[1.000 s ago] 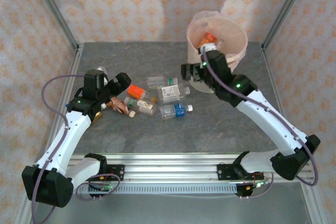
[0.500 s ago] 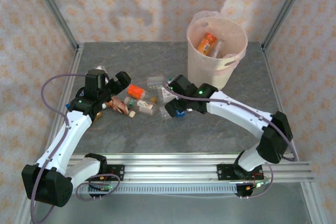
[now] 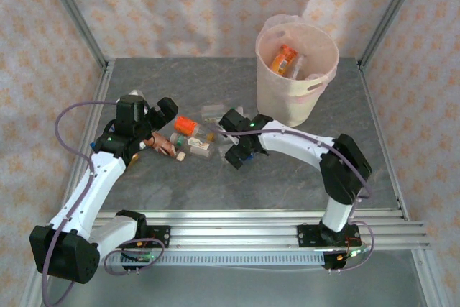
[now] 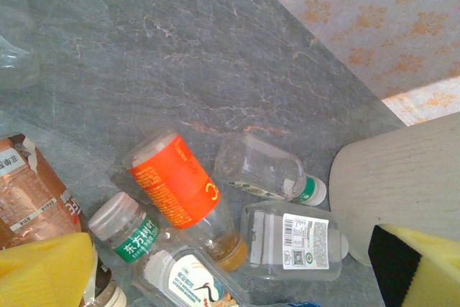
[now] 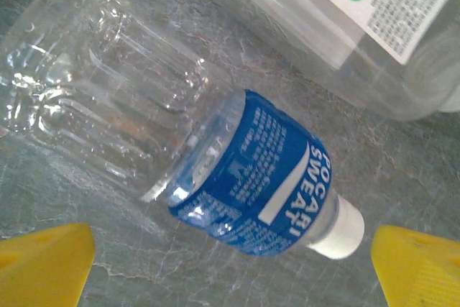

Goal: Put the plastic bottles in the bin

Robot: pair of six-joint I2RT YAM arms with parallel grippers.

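Two pairs of jaws gape: our right gripper [image 5: 230, 271] hangs over the blue-label bottle [image 5: 251, 177] at the table [image 3: 215, 185] centre, while the left gripper [image 3: 149, 116] hovers near the left edge. Next we must close, lift and carry it to the bin [image 3: 287, 102] at the far right corner.

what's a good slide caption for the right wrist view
A blue-labelled bottle lies on the grey table, framed by the open right fingers.

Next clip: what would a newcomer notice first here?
The tall cream bin at the table's far right, with an orange bottle already inside. Then the loose bottles lying mid-table, where the right hand hangs open over a blue-labelled bottle.
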